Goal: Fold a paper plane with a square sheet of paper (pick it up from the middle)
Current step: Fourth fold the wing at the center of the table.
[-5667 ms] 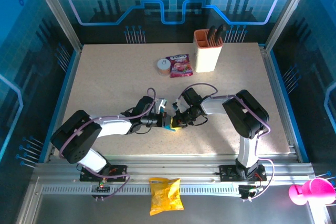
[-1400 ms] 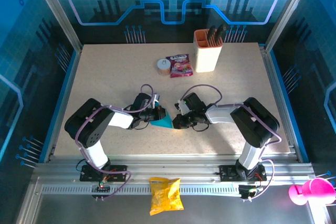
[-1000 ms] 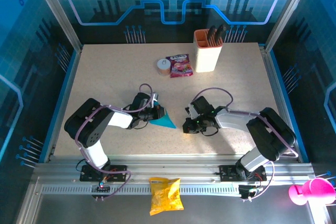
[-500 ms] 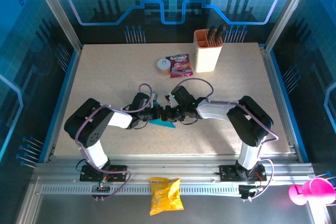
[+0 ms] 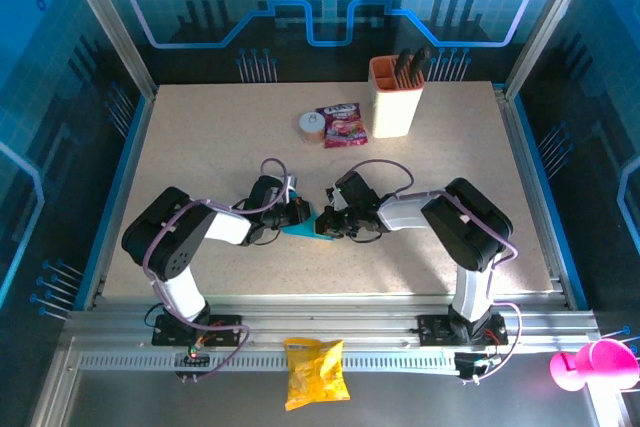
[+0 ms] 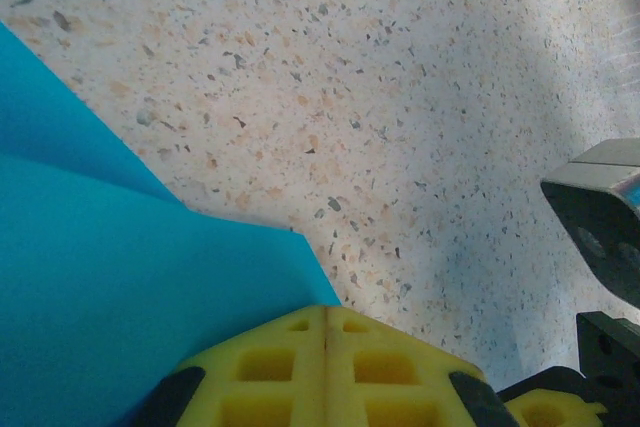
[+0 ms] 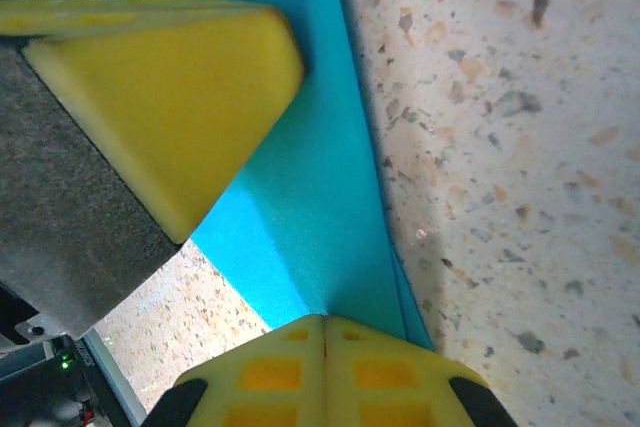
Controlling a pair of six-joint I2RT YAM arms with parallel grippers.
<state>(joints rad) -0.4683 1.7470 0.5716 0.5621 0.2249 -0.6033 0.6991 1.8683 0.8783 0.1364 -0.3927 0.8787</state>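
- Left gripper [image 6: 325, 332] has its yellow pads pressed together, tip down on the cyan paper [image 6: 110, 287]. The right gripper [image 7: 325, 342] is closed the same way and meets the same paper from the opposite side. Neither wrist view lets you tell whether a layer is nipped between the pads or only pinned beneath them.
- That paper lies flat on the speckled table [image 6: 400, 87], between the two tips. It is already folded, with a layered edge and a pointed corner showing.
- Your main risk is a tear or a crumple. Two closed tips sit close together on thin paper, so if you drag one while the other pins, the strip between them is likely to buckle or rip.
- A crooked crease comes next. In the right wrist view the left arm's finger [image 7: 170, 87] sits just beside the right tip, over the folded edge. Slide off that edge's line and the layers will probably skew.
- The tips are near enough to knock together, and a bump would shove the paper out of register.
- Lift a tip that has in fact caught a layer and the fold may spring open.
- The snack packet [image 5: 342, 125] and beige cup [image 5: 394, 97] stand well apart at the back, so you should not expect trouble from them.
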